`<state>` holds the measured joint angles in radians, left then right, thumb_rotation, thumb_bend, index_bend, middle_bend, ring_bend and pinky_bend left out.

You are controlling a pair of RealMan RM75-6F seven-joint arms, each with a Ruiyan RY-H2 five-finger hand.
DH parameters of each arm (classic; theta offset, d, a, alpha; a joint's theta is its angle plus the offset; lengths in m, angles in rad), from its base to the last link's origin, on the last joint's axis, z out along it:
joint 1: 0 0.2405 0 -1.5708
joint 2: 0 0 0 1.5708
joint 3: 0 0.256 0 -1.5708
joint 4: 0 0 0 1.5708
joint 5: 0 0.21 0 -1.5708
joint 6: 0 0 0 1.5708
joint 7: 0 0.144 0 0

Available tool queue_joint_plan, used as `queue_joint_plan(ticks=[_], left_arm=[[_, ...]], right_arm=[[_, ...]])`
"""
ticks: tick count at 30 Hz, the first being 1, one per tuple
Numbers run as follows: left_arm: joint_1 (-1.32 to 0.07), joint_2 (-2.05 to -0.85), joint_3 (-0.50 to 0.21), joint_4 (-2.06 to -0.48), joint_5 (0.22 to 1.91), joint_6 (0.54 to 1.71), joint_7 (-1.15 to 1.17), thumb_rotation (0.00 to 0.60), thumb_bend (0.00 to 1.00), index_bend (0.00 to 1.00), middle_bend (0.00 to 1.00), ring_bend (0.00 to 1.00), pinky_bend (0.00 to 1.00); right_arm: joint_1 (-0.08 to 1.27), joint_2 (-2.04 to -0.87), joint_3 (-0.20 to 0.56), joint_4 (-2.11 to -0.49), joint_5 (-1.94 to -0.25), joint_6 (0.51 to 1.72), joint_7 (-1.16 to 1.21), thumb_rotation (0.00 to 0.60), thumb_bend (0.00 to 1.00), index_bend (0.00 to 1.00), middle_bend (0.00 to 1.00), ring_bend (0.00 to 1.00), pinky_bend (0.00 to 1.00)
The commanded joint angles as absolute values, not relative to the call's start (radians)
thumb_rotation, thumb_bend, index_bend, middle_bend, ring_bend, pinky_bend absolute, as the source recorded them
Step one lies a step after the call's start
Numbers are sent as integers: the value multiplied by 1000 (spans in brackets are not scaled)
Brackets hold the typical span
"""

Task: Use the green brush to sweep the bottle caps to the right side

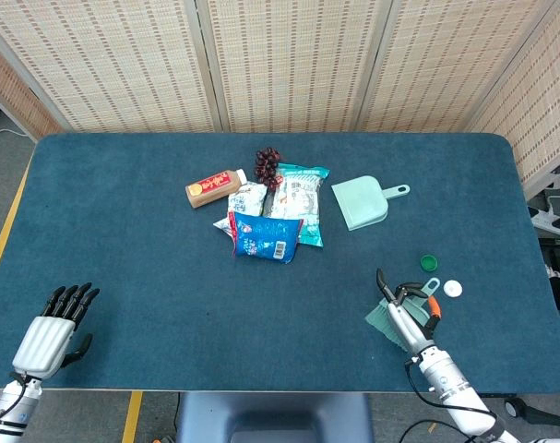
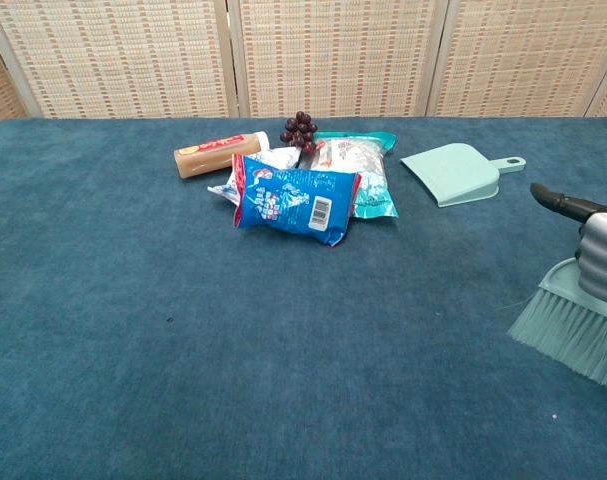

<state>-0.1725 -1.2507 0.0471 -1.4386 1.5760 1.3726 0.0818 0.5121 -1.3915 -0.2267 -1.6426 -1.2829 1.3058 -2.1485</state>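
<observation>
My right hand (image 1: 405,318) grips the green brush (image 1: 387,315) near the table's (image 1: 123,231) front right edge, its bristles fanned down toward the blue cloth. Just beyond the brush lie a green bottle cap (image 1: 428,262) and a white bottle cap (image 1: 452,289), close together. The mint dustpan (image 1: 362,202) sits farther back with nothing in it, beside a pile of snack packets (image 1: 272,217), a small bottle (image 1: 214,187) and grapes (image 1: 268,164). My left hand (image 1: 53,332) rests at the front left, fingers spread, holding nothing.
</observation>
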Motion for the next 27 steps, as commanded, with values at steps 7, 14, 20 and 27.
queue_joint_plan(ticks=[7, 14, 20, 27], left_arm=[[-174, -1252, 43, -1438, 1570, 1369, 84, 600, 432, 0, 0, 0, 62], [-175, -1256, 45, -1434, 1571, 1366, 90, 600, 432, 0, 0, 0, 62], [-175, -1264, 43, -1429, 1563, 1361, 106, 600, 432, 0, 0, 0, 64], [-175, -1270, 43, -1430, 1555, 1353, 120, 600, 432, 0, 0, 0, 67]], right_arm=[[491, -1401, -211, -1548, -1254, 1313, -2167, 600, 546, 972, 899, 639, 0], [484, -1380, -186, -1482, -1225, 1317, -2142, 600, 546, 972, 899, 639, 0], [476, -1392, -164, -1365, -1190, 1299, -2093, 600, 546, 972, 899, 639, 0], [468, -1405, -143, -1264, -1170, 1285, -2034, 600, 547, 972, 899, 639, 0]])
